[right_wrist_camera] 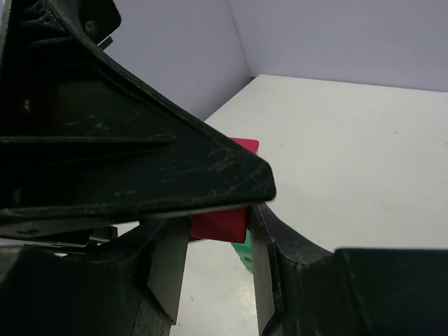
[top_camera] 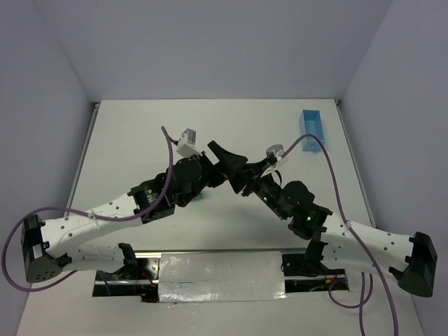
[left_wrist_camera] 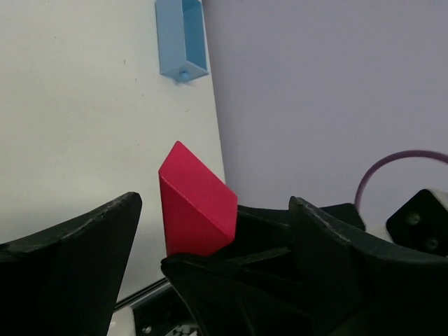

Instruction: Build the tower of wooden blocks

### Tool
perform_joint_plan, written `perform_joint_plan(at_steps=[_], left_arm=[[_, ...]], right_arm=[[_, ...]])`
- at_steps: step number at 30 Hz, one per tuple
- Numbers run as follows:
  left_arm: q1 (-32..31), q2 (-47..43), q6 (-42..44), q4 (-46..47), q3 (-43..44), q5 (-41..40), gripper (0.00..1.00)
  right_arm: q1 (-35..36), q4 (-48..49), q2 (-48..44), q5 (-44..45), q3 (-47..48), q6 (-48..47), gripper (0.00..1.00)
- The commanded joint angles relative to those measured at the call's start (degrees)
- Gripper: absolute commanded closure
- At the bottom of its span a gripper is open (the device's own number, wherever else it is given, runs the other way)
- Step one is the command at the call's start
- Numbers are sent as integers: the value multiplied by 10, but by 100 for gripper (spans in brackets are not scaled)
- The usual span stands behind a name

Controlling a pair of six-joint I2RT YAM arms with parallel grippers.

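Note:
The red triangular block (left_wrist_camera: pixel 196 203) sits between the grey pads of my right gripper (right_wrist_camera: pixel 215 231), which is shut on it above the middle of the table. In the right wrist view the red block (right_wrist_camera: pixel 220 224) shows just under a black finger of the left gripper. A green block (right_wrist_camera: pixel 243 250) lies on the table below it; a sliver of the green block (top_camera: pixel 199 199) shows beside the left wrist. My left gripper (left_wrist_camera: pixel 215 210) is open, its two fingers spread wide on either side of the red block without touching it. The two grippers meet tip to tip (top_camera: pixel 234 171).
A light blue plastic box (top_camera: pixel 311 124) stands at the far right of the table, and it also shows in the left wrist view (left_wrist_camera: pixel 180 38). Purple cables loop from both arms. The table's right edge and the wall are near the box.

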Motion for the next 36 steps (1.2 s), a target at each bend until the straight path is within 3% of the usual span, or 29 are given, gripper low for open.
perform_joint_plan(at_steps=[1, 6, 14, 19, 23, 28, 36], left_arm=[[-4, -1, 79, -7, 32, 29, 0], [-4, -11, 111, 1, 25, 40, 0], [-4, -64, 263, -119, 83, 59, 1], [-3, -113, 316, -157, 84, 132, 0], [-3, -155, 284, -169, 59, 174, 0], [-3, -193, 210, -130, 12, 262, 1], [-3, -176, 138, -107, -33, 303, 5]], right_arm=[[2, 29, -24, -35, -3, -50, 100], [-4, 8, -45, -38, -10, -52, 100], [-63, -117, -89, -225, 5, -104, 100], [-64, -199, -117, -343, 30, -155, 100], [-64, -224, -149, -442, 33, -230, 96], [-62, -223, -174, -489, 32, -264, 99], [-62, -218, -142, -527, 69, -299, 99]])
